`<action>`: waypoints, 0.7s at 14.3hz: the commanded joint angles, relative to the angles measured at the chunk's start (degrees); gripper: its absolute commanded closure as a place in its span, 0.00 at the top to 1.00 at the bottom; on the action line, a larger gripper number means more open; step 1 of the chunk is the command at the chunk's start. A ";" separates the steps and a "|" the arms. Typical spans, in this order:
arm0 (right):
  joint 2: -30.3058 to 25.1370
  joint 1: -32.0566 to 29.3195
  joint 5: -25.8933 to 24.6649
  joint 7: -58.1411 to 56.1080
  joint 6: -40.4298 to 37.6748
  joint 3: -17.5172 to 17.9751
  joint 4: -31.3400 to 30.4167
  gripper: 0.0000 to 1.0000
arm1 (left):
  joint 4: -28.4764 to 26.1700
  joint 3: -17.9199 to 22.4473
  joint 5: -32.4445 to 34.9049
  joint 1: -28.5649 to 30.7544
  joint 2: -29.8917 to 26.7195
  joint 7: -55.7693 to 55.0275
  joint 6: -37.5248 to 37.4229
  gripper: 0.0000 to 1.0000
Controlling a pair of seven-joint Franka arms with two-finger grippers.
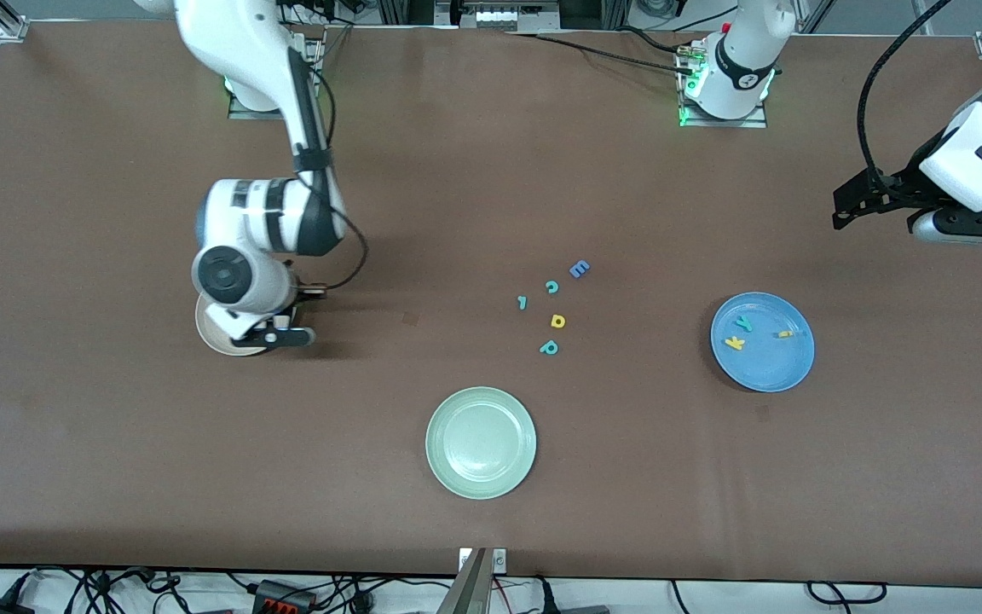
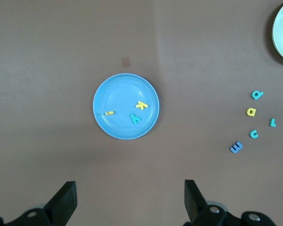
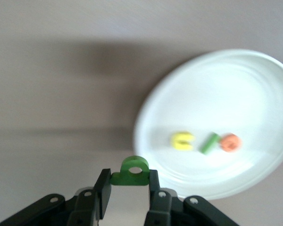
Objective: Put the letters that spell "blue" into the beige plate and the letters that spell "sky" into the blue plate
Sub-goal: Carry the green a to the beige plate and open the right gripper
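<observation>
Probably a robotics lab: 2 bolted arm bases, trailing cables.

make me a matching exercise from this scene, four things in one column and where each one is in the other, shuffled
Things:
1. green b
2. yellow k
3. orange e
4. blue m

Places:
A. in the beige plate
B. on the bare table, among the loose letters
C. between the fingers of the right gripper
D. in the blue plate

Pairs: 1-C, 2-D, 3-A, 4-B
</observation>
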 commanded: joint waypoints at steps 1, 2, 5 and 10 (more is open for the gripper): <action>-1.09 -0.81 1.02 -7.88 -1.08 -1.46 -4.75 0.14 | 1.69 0.22 -0.65 -0.41 0.64 0.43 -1.52 1.00; -1.09 -1.77 1.02 -10.35 -0.99 -1.46 -5.90 0.14 | 1.69 0.22 -0.65 -0.41 0.64 0.43 -1.52 1.00; -0.74 -3.62 1.11 -12.13 -0.20 -1.20 -6.61 0.14 | 1.69 0.22 -0.65 -0.50 0.64 0.34 -1.52 1.00; -0.38 -4.50 4.17 -12.93 0.15 -0.85 -6.53 0.99 | 1.69 0.22 -0.74 -0.50 0.64 0.34 -1.61 1.00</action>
